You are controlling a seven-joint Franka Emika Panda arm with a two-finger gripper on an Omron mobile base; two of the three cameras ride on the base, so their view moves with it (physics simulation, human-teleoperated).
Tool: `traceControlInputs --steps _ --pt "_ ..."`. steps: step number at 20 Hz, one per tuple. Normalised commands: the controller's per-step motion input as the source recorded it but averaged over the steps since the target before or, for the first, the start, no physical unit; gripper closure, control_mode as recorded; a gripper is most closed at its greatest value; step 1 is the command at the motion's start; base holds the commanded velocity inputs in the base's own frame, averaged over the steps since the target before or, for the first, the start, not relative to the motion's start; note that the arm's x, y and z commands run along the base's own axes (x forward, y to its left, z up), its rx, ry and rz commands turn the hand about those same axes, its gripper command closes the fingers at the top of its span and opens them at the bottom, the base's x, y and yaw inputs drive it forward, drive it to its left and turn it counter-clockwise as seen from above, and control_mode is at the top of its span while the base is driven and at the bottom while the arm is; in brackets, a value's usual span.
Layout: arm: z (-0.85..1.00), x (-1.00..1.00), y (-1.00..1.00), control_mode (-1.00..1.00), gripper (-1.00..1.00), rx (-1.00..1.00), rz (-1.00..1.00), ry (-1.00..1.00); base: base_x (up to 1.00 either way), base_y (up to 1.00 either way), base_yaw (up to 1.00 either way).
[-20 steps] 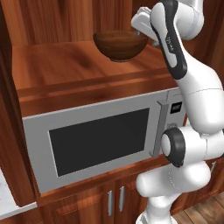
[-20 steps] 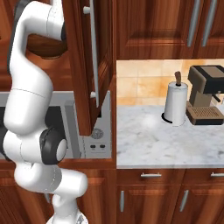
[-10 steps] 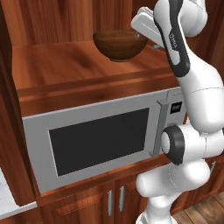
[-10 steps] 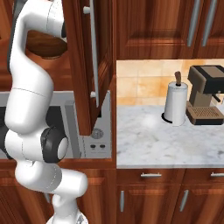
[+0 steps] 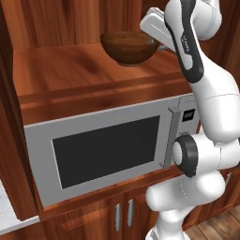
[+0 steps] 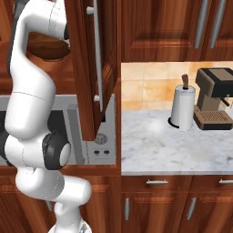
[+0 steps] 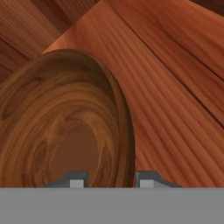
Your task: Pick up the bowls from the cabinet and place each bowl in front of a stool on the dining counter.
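Gripper (image 7: 111,181) fingers straddle rim of dark swirled-wood bowl (image 5: 130,47) on cabinet shelf (image 5: 70,70) above microwave (image 5: 108,150); clamped or not, can't tell

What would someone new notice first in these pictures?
The white arm reaching up to a brown wooden bowl on the shelf above the microwave. In the hand view the tool straddles the bowl's rim, one fingertip inside and one outside. Off to the right, a coffee machine stands on the marble worktop.
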Motion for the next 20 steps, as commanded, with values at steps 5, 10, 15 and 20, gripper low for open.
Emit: traceControlInputs --steps 5,10,15,20 --pt "0.0 0.0 0.0 -1.0 1.0 0.0 0.0 0.0 0.0 0.0 0.0" --pt "0.0 -0.44 0.03 -1.0 1.0 0.0 0.0 -0.02 0.0 0.0 0.0" --pt "0.0 -0.77 0.06 -1.0 1.0 0.0 0.0 -0.01 0.0 0.0 0.0" --pt "0.0 -0.99 0.03 -1.0 1.0 0.0 0.0 0.0 0.0 0.0 0.0"
